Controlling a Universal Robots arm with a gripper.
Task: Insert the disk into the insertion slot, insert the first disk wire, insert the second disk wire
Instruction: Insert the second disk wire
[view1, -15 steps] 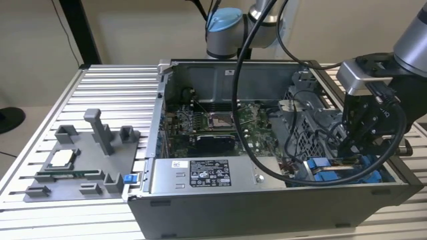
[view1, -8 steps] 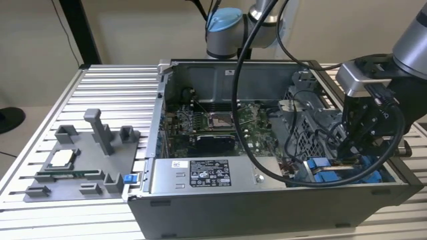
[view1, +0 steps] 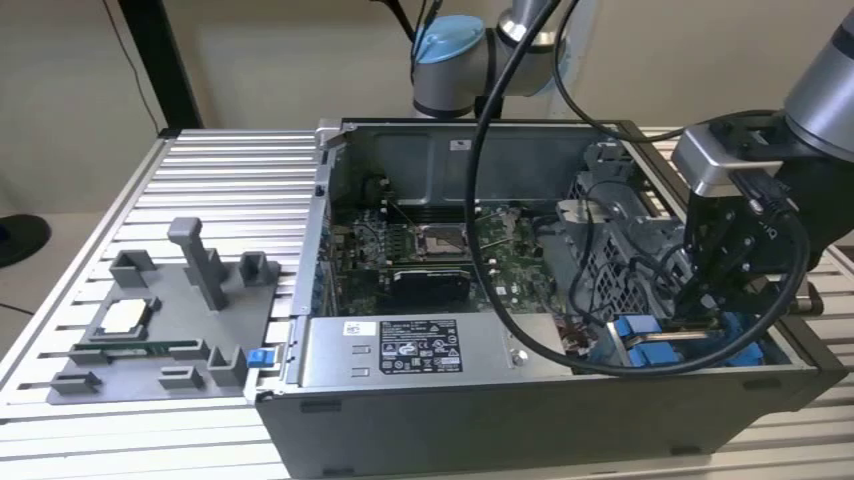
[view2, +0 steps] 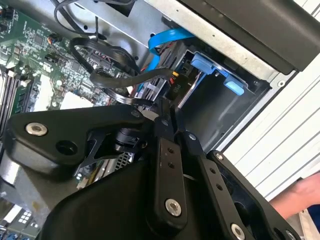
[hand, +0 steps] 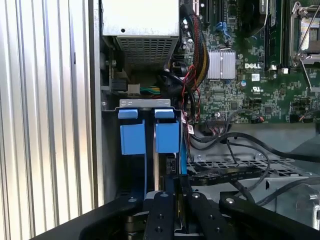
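We see the black two-fingered gripper lowered into the corner of the open grey computer case at the exterior view's right, its fingers pressed together with no gap showing between the tips in both wrist views. Whether anything thin is pinched there we cannot tell.

The fingertips sit directly over the insertion slot, a narrow bay of grey sheet metal with bright blue plastic tabs, hemmed in closely: the case's outer wall runs along one side, with the ribbed aluminium tabletop just beyond it, and a perforated grey metal drive cage stands on the other. Black cables loop over that cage and crowd the gripper, and a flat blue ribbon cable curves near the bay in the second wrist view. Open room is upward, out of the case.

The disk in its bright blue plastic carrier frame stands on edge inside the bay, two blue tab ends side by side facing up towards the camera. Its long axis runs down into the case, along the gripper's line.

Farther out lie the green motherboard, the grey labelled power-supply box and, outside the case, a grey plastic fixture tray.
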